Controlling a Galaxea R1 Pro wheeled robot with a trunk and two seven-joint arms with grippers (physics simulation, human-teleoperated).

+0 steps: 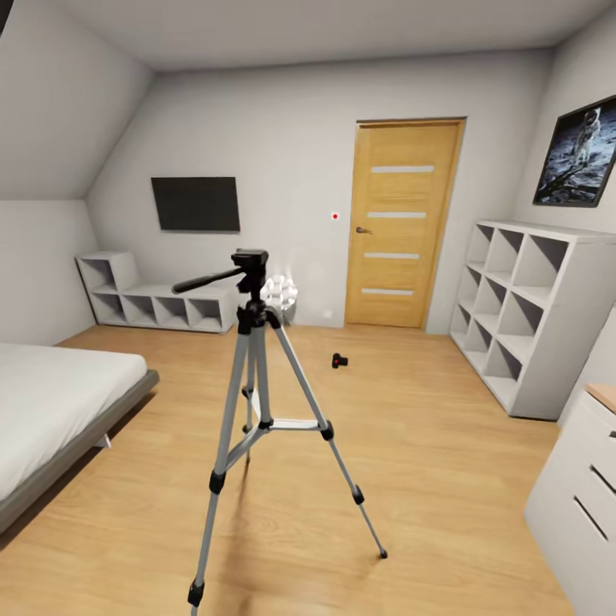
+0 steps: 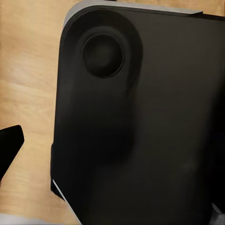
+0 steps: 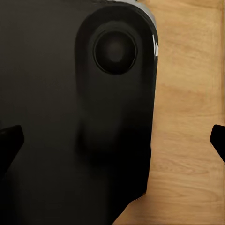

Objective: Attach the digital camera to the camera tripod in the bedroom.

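In the bedroom, the camera tripod stands in the middle of the light wood floor, close in front of me, its silver legs spread and its black head and pan handle pointing left. The digital camera lies small and black on the floor beyond the tripod, to its right, before the wooden door. My left gripper hangs over the robot's black base; one black fingertip shows far to one side. My right gripper is open and empty, its fingertips wide apart over the base.
A grey low bed fills the left side. White cube shelves line the right wall, with a white drawer unit nearer. A low white shelf and a black screen are at the back left.
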